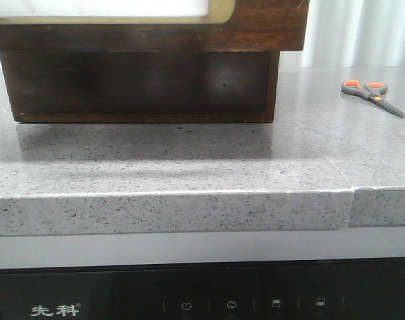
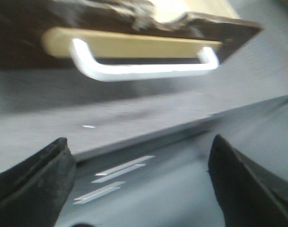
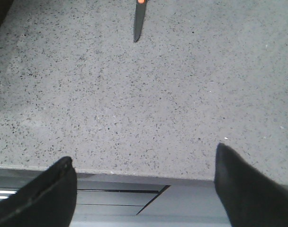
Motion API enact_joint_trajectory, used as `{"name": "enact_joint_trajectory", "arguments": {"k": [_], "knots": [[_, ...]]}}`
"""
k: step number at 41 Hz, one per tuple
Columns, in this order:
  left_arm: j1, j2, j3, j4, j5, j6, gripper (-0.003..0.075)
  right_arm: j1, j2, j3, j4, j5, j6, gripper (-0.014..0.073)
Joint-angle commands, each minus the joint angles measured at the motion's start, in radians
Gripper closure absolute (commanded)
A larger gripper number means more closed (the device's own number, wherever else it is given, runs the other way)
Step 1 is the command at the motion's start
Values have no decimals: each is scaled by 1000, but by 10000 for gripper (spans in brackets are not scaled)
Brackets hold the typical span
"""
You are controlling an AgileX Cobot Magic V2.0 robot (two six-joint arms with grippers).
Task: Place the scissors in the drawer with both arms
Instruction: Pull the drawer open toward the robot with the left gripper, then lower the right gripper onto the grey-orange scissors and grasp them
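The small scissors (image 1: 372,95), grey with orange-lined loops, lie flat on the stone counter at the far right, blades pointing right and toward me. Only their dark blade tip (image 3: 138,23) shows in the right wrist view, well beyond my right gripper (image 3: 144,153), which is open over the counter's front edge and holds nothing. The drawer (image 1: 256,30), dark wood with a white panel in a tan rim, fills the upper left of the front view. In the left wrist view the drawer (image 2: 134,45) shows a white handle (image 2: 144,71); my left gripper (image 2: 140,142) is open, short of it. Neither arm shows in the front view.
A dark wooden cabinet body (image 1: 142,87) stands on the grey speckled counter (image 1: 189,153) beneath the drawer. The counter's front edge (image 1: 169,213) has a seam at the right. Below it runs a black appliance panel (image 1: 202,300) with touch buttons.
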Motion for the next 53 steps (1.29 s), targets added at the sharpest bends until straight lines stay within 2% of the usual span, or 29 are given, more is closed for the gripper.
{"name": "enact_joint_trajectory", "arguments": {"k": [1,4,11,15,18,30,38,53], "knots": [[-7,5,-135,215,-26,-72,156,-5,6,-25,-20,-61,-6,-19],[-53,8,-186,313,-33,-114,156,-5,6,-25,-20,-63,-6,-19],[-292,19,-220,458,-55,-138,159,-5,6,-25,-20,-57,-6,-19],[-389,21,-220,555,-78,-211,199,-5,6,-25,-20,-47,-6,-19],[-428,22,-220,592,-86,-217,224,-5,6,-25,-20,-42,-6,-19],[-500,22,-220,539,-155,-217,227,-5,83,-121,-20,2,-6,-19],[-500,22,-220,535,-182,-217,227,-5,248,-255,-20,107,-6,-19],[-500,22,-220,535,-186,-217,227,-11,574,-519,47,138,1,-18]]}}
